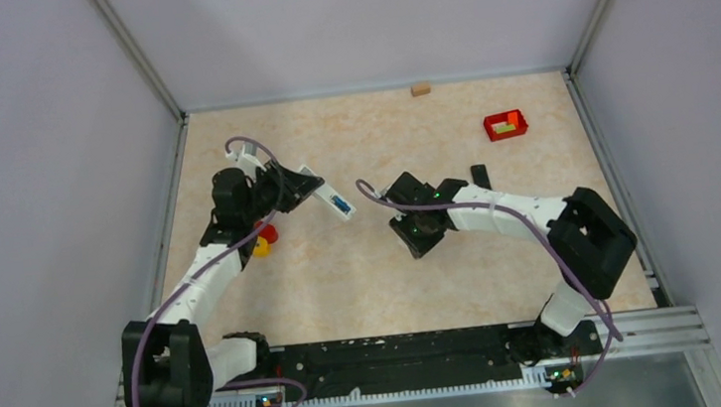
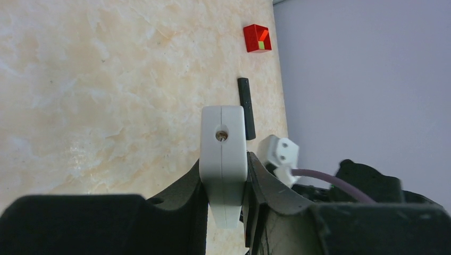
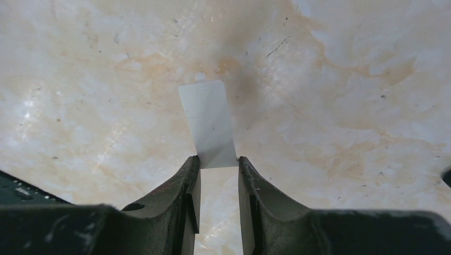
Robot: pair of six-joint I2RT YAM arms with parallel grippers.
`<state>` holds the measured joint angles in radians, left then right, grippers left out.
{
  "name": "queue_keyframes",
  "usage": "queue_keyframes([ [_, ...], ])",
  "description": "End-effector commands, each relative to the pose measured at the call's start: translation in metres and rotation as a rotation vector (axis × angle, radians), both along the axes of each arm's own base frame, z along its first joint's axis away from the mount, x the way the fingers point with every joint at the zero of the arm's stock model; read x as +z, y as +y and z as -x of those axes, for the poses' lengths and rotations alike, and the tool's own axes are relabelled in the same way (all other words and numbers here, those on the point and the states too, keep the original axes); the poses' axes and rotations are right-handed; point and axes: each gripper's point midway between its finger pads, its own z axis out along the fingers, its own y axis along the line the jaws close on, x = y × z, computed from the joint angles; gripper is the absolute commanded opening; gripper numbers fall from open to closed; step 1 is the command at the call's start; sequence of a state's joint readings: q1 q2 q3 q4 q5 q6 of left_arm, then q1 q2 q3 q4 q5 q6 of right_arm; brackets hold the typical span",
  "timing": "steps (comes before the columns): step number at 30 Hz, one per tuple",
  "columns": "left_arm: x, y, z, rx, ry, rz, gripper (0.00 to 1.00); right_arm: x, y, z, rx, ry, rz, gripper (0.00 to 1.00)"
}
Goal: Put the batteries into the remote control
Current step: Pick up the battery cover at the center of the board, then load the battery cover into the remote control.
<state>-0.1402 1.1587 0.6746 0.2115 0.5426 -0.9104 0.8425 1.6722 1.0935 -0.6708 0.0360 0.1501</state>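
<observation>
From above, the left gripper (image 1: 301, 185) is clenched on one end of the white remote (image 1: 328, 197), holding it raised over the left half of the bench (image 1: 395, 290); a small blue piece (image 1: 341, 203) sits in the remote's upturned face, and any print on it is too small to read; the right gripper (image 1: 419, 234) points down at the middle of the bench, what lies under it hidden by the wrist; a black slim bar (image 1: 480, 176) lies just beyond the right forearm; a red box (image 1: 506, 126) with bright bits inside stands near the far right corner; a tan block (image 1: 420, 88) rests at the far edge; a red piece (image 1: 267, 233) and a yellow piece (image 1: 260, 249) sit beneath the left arm, near the left edge.

In the left wrist view, the left gripper (image 2: 224, 162) clamps the remote (image 2: 223, 133) on both sides, end-on, a screw hole in its end face; the black slim bar (image 2: 245, 106) and the red box (image 2: 257, 38) lie beyond it, near the bench's edge.

In the right wrist view, the right gripper (image 3: 218, 159) is closed on the near end of a white cover plate (image 3: 207, 119), its fingertips (image 3: 192, 167) touching both side edges; the plate is blank and reaches away over the marbled bench (image 3: 345, 106).
</observation>
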Motion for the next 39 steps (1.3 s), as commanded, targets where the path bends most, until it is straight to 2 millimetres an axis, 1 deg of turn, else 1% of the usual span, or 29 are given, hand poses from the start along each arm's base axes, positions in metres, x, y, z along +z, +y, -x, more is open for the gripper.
queue_keyframes([
  [1, 0.008, -0.010, -0.003, -0.048, -0.059, 0.029, 0.00, 0.055, 0.021, -0.007, -0.003, -0.083, -0.142, 0.18],
  [6, 0.005, -0.021, -0.004, -0.084, -0.085, 0.026, 0.00, 0.090, 0.031, -0.009, -0.002, -0.127, -0.231, 0.17],
  [12, 0.007, -0.043, 0.004, -0.145, -0.176, -0.018, 0.00, 0.128, 0.051, -0.007, 0.012, -0.170, -0.343, 0.18],
  [15, 0.008, -0.049, 0.007, -0.162, -0.215, -0.036, 0.00, 0.145, 0.060, -0.005, 0.018, -0.186, -0.401, 0.18],
  [18, 0.010, -0.057, 0.012, -0.198, -0.243, -0.036, 0.00, 0.156, 0.070, -0.003, 0.033, -0.192, -0.439, 0.18],
  [22, 0.013, -0.065, 0.018, -0.236, -0.261, -0.018, 0.00, 0.159, 0.078, -0.003, 0.036, -0.191, -0.444, 0.18],
  [28, 0.015, -0.070, 0.020, -0.247, -0.267, -0.010, 0.00, 0.159, 0.087, -0.009, 0.014, -0.203, -0.445, 0.18],
  [36, 0.016, -0.071, 0.023, -0.262, -0.271, -0.013, 0.00, 0.152, 0.094, -0.019, 0.003, -0.216, -0.423, 0.18],
  [39, 0.017, -0.071, 0.024, -0.266, -0.273, -0.013, 0.00, 0.151, 0.092, -0.023, -0.010, -0.232, -0.404, 0.18],
])
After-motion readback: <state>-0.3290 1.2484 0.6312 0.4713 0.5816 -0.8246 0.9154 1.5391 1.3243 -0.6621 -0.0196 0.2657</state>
